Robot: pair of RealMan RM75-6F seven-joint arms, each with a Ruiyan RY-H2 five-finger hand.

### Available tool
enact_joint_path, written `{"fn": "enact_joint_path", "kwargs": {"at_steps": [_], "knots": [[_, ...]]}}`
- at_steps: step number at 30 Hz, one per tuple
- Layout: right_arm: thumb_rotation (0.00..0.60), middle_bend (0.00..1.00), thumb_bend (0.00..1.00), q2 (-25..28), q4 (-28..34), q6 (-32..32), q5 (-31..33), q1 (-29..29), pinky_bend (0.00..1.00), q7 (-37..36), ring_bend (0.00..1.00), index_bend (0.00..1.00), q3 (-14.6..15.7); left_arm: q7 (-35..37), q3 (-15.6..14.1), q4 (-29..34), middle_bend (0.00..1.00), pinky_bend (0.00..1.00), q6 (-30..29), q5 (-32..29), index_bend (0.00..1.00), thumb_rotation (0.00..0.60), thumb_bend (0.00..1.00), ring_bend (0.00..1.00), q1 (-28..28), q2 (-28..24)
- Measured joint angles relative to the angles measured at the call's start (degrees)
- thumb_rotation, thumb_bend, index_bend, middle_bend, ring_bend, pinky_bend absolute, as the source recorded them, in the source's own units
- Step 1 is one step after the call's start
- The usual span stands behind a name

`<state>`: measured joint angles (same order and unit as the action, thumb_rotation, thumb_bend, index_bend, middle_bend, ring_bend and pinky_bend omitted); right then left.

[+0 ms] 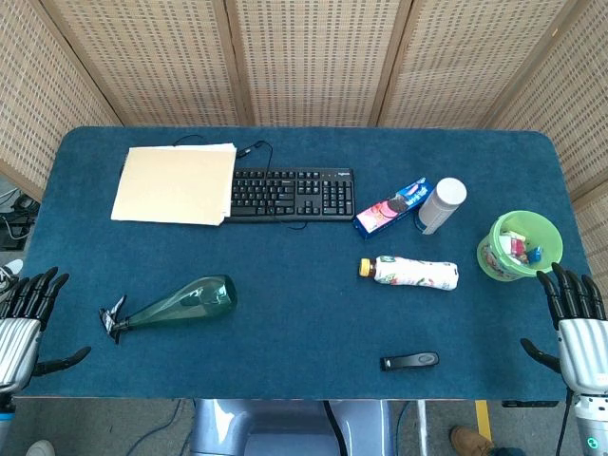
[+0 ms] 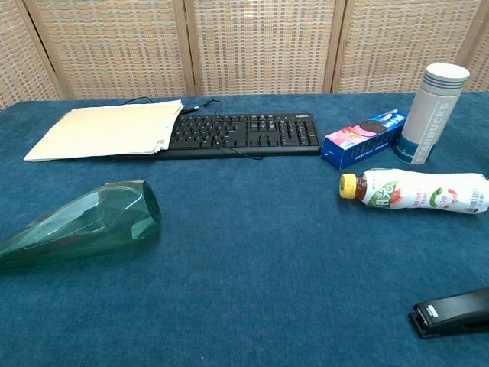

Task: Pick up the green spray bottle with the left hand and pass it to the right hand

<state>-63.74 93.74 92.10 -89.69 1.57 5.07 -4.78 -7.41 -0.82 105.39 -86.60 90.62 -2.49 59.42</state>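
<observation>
Head view: your left hand (image 1: 24,323) sits at the near-left table edge, fingers spread, empty; right hand (image 1: 575,323) likewise near-right | green spray bottle (image 1: 176,304) lies flat just right of the left hand, well apart from the right, nozzle toward the left hand, long axis left-right | Chest view: no hands shown; the bottle (image 2: 84,222) lies near-left, fat base pointing right.

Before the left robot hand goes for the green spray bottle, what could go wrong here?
The green spray bottle lies on its side, a tapered cone, so it may roll or slip when the left robot hand closes on it. Its black trigger end points toward that hand, so fingers might catch the trigger first. The handover path to the right robot hand crosses near the lying drink bottle and the black stapler, which could get knocked.
</observation>
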Motion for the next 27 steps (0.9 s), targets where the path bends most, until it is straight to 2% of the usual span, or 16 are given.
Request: {"fn": "enact_joint_path", "kwargs": {"at_steps": [8,12,19,22,27], "knots": [[0.6,0.0,0.0,0.0,0.0,-0.1,0.0,0.0,0.0,0.0,0.0,0.0,0.1,-0.4,0.2,-0.4,0.0,0.0,0.8,-0.7,0.0,0.6,0.0,0.0,-0.3,0.6],[0.6,0.0,0.0,0.0,0.3,-0.3,0.2,0.1,0.0,0.1,0.0,0.0,0.0,-0.5,0.4,-1.4,0.0,0.0,3.7,-2.1,0.0,0.6,0.0,0.0,-1.5,2.1],[0.6,0.0,0.0,-0.2,0.0,-1.0,1.1,0.3,0.0,0.0,0.0,0.0,-0.2,-1.3,1.7,-6.9,0.0,0.0,10.1,-6.5,0.0,0.6,0.0,0.0,-5.0,10.3],[0.6,0.0,0.0,-0.1,0.0,-1.1,1.3,0.3,0.0,-0.1,0.0,0.0,-0.3,-2.6,2.3,-9.7,0.0,0.02,10.9,-8.6,0.0,0.6,0.0,0.0,-5.6,14.5],[0.6,0.0,0.0,0.1,0.1,-1.4,1.4,0.3,0.0,-0.6,0.0,0.0,-0.2,-3.6,3.3,-14.9,0.0,0.08,11.1,-10.3,0.01,0.6,0.0,0.07,-6.3,20.7]]}}
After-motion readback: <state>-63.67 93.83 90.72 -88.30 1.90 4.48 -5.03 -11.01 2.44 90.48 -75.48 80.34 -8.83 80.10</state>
